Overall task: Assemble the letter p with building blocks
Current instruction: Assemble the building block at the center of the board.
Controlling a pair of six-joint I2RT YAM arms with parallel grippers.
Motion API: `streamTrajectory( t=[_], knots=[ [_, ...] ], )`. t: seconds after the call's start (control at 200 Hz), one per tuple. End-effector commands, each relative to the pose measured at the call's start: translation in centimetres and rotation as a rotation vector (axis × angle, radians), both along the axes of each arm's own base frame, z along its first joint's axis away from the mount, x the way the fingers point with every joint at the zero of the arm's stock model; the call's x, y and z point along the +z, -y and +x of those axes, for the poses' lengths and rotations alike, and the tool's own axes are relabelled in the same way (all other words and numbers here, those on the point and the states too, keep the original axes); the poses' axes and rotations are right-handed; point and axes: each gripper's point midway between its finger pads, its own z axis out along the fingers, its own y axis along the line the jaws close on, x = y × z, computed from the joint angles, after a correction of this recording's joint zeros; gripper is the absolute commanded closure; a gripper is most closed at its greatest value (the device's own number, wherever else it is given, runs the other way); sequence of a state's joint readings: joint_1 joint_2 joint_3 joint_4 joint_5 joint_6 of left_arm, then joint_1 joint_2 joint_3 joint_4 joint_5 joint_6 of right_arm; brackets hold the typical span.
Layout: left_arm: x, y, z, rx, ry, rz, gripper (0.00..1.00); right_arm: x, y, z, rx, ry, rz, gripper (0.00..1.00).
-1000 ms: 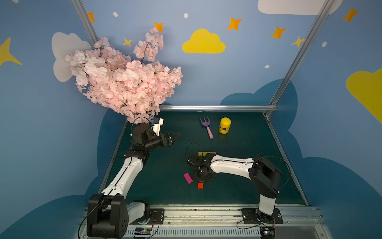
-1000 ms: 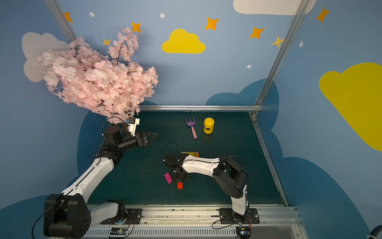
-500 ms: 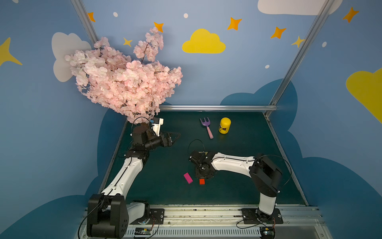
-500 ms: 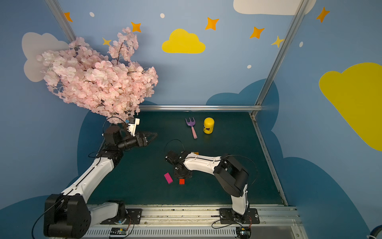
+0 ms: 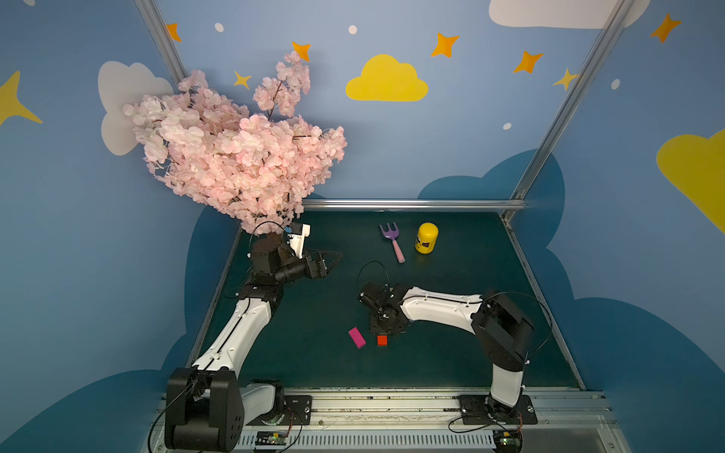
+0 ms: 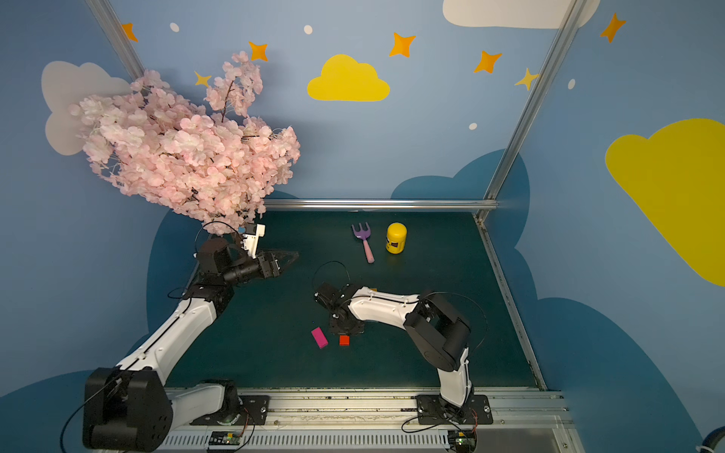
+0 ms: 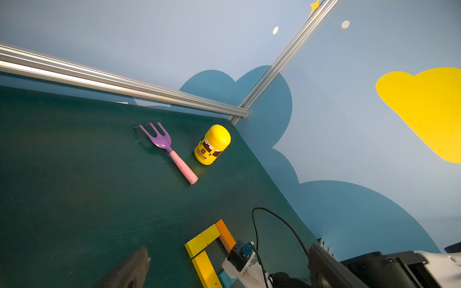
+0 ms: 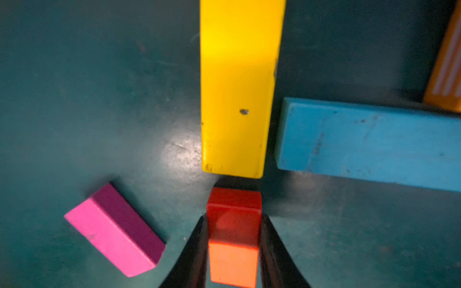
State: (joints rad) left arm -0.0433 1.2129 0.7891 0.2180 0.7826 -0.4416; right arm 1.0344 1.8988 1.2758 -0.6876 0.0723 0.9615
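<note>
In the right wrist view my right gripper [image 8: 233, 249] is shut on a small red block [image 8: 234, 224], just short of the end of a long yellow block [image 8: 237, 87]. A teal block [image 8: 369, 144] lies crosswise beside that yellow one, its far end meeting an orange block [image 8: 446, 62]. A magenta block [image 8: 112, 232] lies loose and askew beside the red one. Both top views show the red block [image 5: 382, 340] and the magenta block [image 5: 356, 337] in front of the right gripper [image 5: 386, 329]. My left gripper [image 5: 331, 261] hovers open and empty at the left. The left wrist view shows two yellow blocks [image 7: 202, 240] and the orange block [image 7: 225, 234] forming the letter p's loop.
A purple and pink toy fork [image 5: 392, 241] and a yellow jar [image 5: 426, 237] stand at the back of the green mat. A pink blossom tree [image 5: 235, 157] overhangs the back left corner above the left arm. An aluminium rail [image 5: 412, 204] bounds the far edge.
My right gripper has carried the red block a little farther back, toward the yellow block's end. The magenta block and the left arm have stayed put.
</note>
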Motion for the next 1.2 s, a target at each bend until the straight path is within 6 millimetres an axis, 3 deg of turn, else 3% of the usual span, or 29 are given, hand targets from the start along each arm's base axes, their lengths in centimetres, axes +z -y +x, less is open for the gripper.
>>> streamTrajectory(
  t=[0.0, 0.711, 1.191],
  knots=[
    [-0.2, -0.1, -0.1, -0.003, 0.002, 0.006, 0.00, -0.3, 0.0, 0.9, -0.014, 0.021, -0.014, 0.69],
    [-0.3, -0.2, -0.2, 0.006, 0.001, 0.014, 0.00, -1.0, 0.2, 1.5, -0.032, 0.016, -0.025, 0.69],
    [-0.3, -0.2, -0.2, 0.007, 0.004, 0.016, 0.00, -0.7, 1.4, 1.5, -0.055, 0.027, -0.054, 0.69]
  ],
)
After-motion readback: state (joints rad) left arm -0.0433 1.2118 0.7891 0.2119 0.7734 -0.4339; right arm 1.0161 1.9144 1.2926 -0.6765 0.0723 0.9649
